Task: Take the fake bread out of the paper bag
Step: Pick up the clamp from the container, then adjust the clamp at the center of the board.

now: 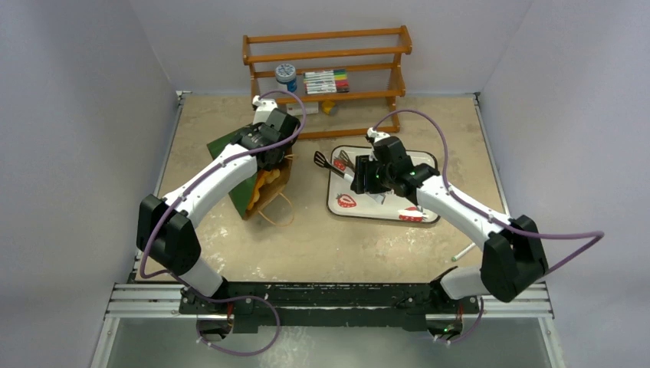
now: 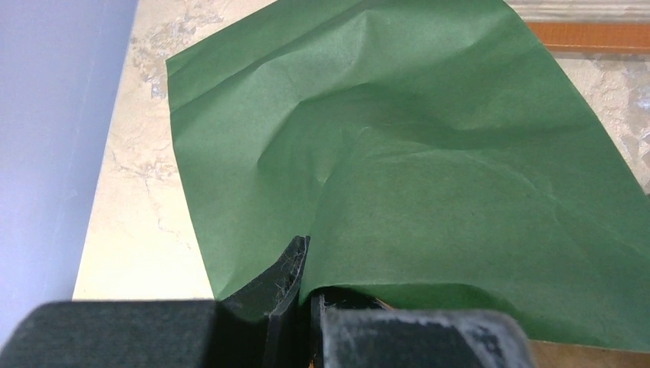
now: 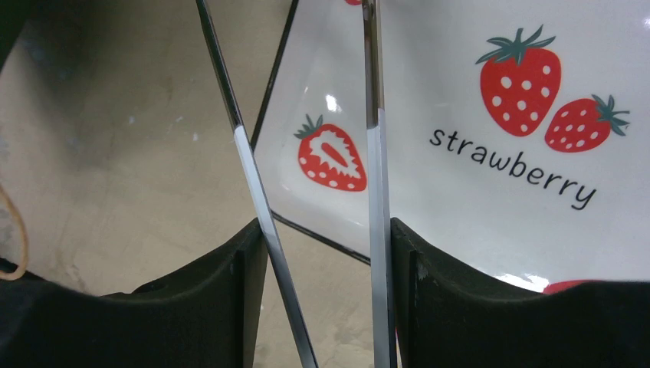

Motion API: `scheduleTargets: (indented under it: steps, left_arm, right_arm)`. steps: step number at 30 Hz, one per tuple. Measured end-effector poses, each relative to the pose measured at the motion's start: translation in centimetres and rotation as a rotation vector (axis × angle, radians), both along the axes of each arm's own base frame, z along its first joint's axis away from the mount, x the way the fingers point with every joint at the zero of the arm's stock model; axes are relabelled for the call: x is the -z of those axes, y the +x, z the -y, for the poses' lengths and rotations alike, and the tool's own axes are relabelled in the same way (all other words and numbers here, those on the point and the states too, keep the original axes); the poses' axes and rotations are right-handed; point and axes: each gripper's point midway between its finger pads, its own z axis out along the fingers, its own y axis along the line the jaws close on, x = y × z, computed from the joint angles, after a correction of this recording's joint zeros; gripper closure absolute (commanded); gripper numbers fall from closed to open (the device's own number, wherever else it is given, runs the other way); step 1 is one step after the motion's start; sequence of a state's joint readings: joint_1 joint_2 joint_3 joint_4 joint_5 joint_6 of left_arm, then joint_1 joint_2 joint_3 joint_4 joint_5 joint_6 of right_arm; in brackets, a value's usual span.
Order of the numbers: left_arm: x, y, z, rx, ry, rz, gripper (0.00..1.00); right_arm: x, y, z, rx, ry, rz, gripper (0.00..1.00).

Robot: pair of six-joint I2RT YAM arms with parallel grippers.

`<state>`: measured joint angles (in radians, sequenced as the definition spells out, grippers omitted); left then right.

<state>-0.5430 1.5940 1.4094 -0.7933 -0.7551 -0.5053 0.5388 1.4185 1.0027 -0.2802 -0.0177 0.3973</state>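
The dark green paper bag (image 1: 230, 146) lies on its side at the left, its brown mouth facing the middle, with a tan string handle (image 1: 277, 218) on the table. Golden fake bread (image 1: 268, 182) shows just inside the mouth. My left gripper (image 1: 270, 157) is shut on the bag's upper edge; in the left wrist view the green paper (image 2: 429, 153) runs between my pinched fingers (image 2: 295, 264). My right gripper (image 1: 360, 178) is over the strawberry tray's left edge, closing on metal tongs (image 3: 375, 192), whose black tips (image 1: 322, 161) point toward the bag.
The white strawberry tray (image 1: 425, 165) lies right of centre and also shows in the right wrist view (image 3: 475, 207). A wooden rack (image 1: 329, 69) with markers and a jar stands at the back. A small white stick (image 1: 462, 254) lies near the right arm's base.
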Motion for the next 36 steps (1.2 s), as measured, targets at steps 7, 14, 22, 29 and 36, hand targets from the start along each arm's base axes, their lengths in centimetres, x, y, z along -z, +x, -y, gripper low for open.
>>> scheduleTargets:
  steps: [7,14,22,29,36]
  left_arm:
    - [0.4,0.1,0.0,-0.006,-0.008,0.007,1.00]
    - [0.4,0.2,-0.1,-0.012,-0.004,0.013,1.00]
    - [0.5,0.3,-0.2,-0.016,-0.006,0.014,1.00]
    - [0.6,0.3,-0.4,-0.025,0.000,0.021,1.00]
    - [0.1,0.4,-2.4,-0.093,-0.002,0.039,1.00]
  right_arm:
    - [-0.9,-2.1,-0.3,0.008,0.045,0.003,0.49]
    - [0.3,-5.3,-2.4,-0.038,0.025,-0.040,0.55]
    - [-3.8,-8.1,-3.3,-0.044,0.127,0.024,0.46]
    - [-2.7,-10.1,-4.7,-0.078,0.166,0.000,0.46]
    - [1.8,-11.6,-8.3,-0.131,0.102,-0.080,0.44]
